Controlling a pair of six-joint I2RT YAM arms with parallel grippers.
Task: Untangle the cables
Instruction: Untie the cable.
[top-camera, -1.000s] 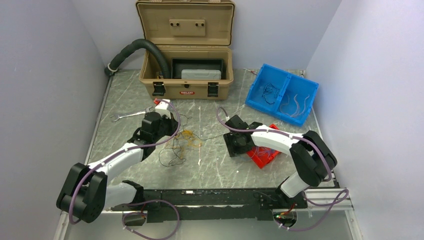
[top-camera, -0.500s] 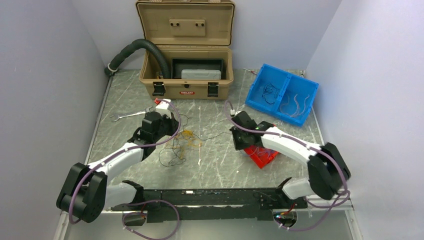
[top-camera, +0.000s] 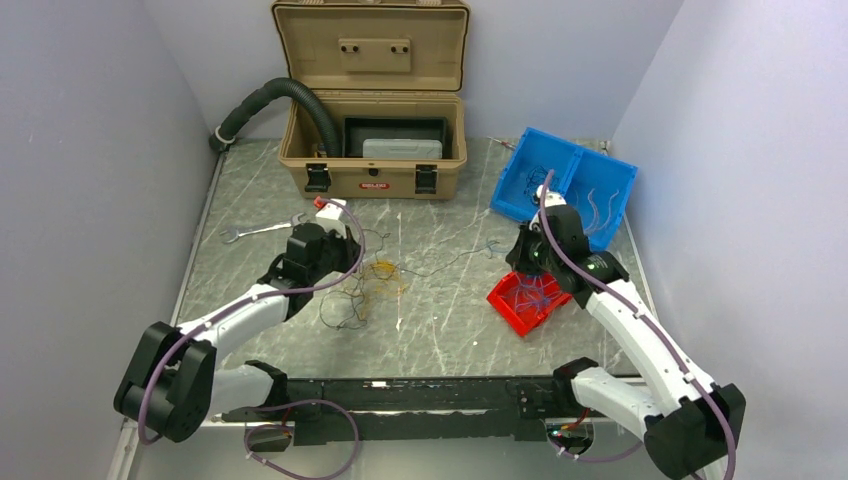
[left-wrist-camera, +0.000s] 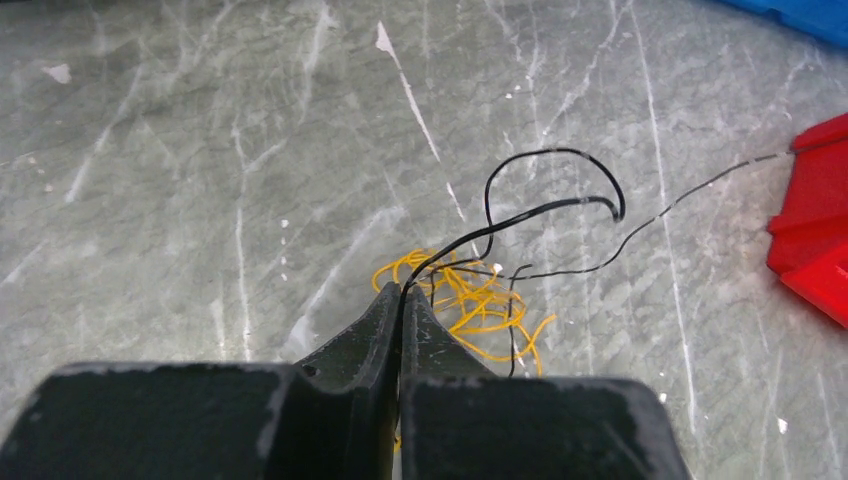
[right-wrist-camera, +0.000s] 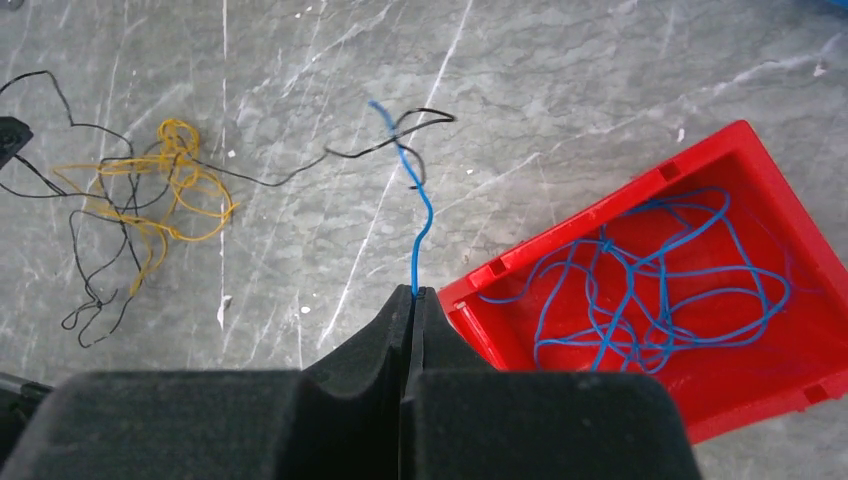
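The cables lie as a loose tangle of yellow-orange wires (top-camera: 383, 277) and black wires (top-camera: 340, 310) left of the table's centre. My left gripper (left-wrist-camera: 402, 290) is shut on a black wire (left-wrist-camera: 555, 152) that loops out of the yellow bundle (left-wrist-camera: 470, 300). My right gripper (right-wrist-camera: 413, 292) is shut on one blue wire (right-wrist-camera: 420, 215). The far end of that blue wire is hooked around a black wire (right-wrist-camera: 400, 130) leading back to the tangle (right-wrist-camera: 165, 190). The right gripper (top-camera: 522, 262) hangs over the left edge of a red bin (right-wrist-camera: 600, 205) holding several blue wires (right-wrist-camera: 650, 280).
A blue two-compartment bin (top-camera: 565, 185) at the back right holds black wires and pale wires. An open tan toolbox (top-camera: 375, 150) stands at the back with a corrugated black hose (top-camera: 270, 95) entering it. A wrench (top-camera: 262, 230) lies at the left.
My right gripper shut on the blue wire and moved right and toward the back, drawing it out of the tangle over the red bin. The left arm stayed almost still.
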